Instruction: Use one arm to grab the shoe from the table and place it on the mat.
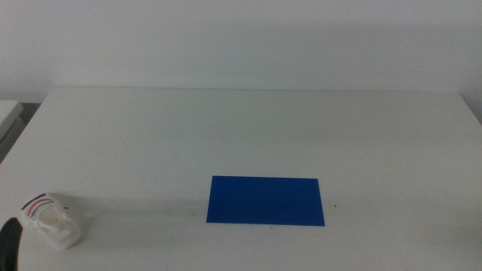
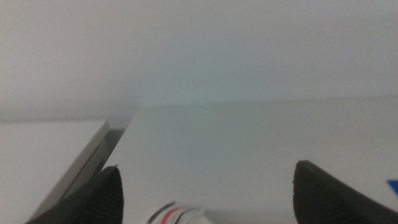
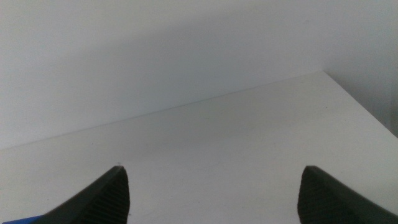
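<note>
At the near left corner of the white surface (image 1: 248, 128) a dark edge of the left tool (image 1: 9, 242) enters the middle view from the bottom edge, just beside the shoe (image 1: 53, 220). The shoe is white with a thick sole, dark and red straps showing at its far end, and it rests on the surface close to the near edge, well apart from the mat. In the left wrist view the left tool (image 2: 205, 193) stands open, its two dark jaws set wide apart, with the strapped end of the shoe (image 2: 177, 215) lying low between them and nearer one jaw; contact between jaw and shoe cannot be made out. Toward the centre, slightly near, the blue mat (image 1: 266, 200) lies flat on the surface with nothing on it. A thin sliver of blue, likely the mat (image 2: 393, 185), shows at the edge of the left wrist view. The right arm does not appear in the middle view. In the right wrist view the right tool (image 3: 214, 193) is also open, jaws wide apart over bare surface (image 3: 236, 149), with a small blue patch of the mat (image 3: 25, 219) at the corner.
</note>
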Controlling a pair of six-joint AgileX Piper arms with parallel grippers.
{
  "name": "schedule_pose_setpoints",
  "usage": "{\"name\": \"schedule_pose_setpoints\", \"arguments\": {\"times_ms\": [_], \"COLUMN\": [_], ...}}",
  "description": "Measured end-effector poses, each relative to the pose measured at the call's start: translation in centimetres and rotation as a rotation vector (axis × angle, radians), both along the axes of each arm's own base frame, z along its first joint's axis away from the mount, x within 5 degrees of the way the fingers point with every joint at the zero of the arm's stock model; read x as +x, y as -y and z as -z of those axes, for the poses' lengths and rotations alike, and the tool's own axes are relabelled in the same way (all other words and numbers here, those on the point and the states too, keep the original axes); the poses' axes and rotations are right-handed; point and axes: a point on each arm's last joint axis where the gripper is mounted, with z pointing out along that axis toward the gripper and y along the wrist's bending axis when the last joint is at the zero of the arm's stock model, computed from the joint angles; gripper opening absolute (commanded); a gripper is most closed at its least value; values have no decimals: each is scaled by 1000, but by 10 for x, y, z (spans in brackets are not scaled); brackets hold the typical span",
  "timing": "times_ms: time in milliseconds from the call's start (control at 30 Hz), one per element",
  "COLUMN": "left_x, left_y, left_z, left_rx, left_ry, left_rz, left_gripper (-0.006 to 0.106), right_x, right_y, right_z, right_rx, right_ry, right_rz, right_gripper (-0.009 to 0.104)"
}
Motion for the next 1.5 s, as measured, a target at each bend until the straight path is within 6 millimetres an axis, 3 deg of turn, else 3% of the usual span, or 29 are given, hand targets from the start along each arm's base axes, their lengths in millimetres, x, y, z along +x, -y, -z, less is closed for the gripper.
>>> {"name": "schedule_pose_setpoints", "arguments": {"times_ms": [133, 300, 400, 500, 633, 900, 1067, 1200, 1500], "left_x": [4, 22, 30, 38, 45, 94, 127, 158, 208], "left_y": [-3, -12, -19, -26, -33, -44, -49, -51, -39], "left_z": [-29, -100, -135, -152, -158, -131, -103, -80, -25], "left_rx": [-8, -75, -234, -414, -653, -943, -1003, -1011, -991], "left_ry": [-141, -387, -478, -576, -692, -903, -1048, -1067, -1159], "left_rz": [-51, -156, -247, -357, -503, -614, -682, -692, -682], "left_gripper": [94, 94, 94, 94, 94, 94, 94, 94, 94], "right_x": [0, 0, 0, 0, 0, 0, 0, 0, 0], "right_y": [0, 0, 0, 0, 0, 0, 0, 0, 0], "right_z": [0, 0, 0, 0, 0, 0, 0, 0, 0], "right_rx": [0, 0, 0, 0, 0, 0, 0, 0, 0], "right_ry": [0, 0, 0, 0, 0, 0, 0, 0, 0], "right_rz": [0, 0, 0, 0, 0, 0, 0, 0, 0], "right_gripper": [79, 79, 79, 79, 79, 79, 79, 79, 79]}}
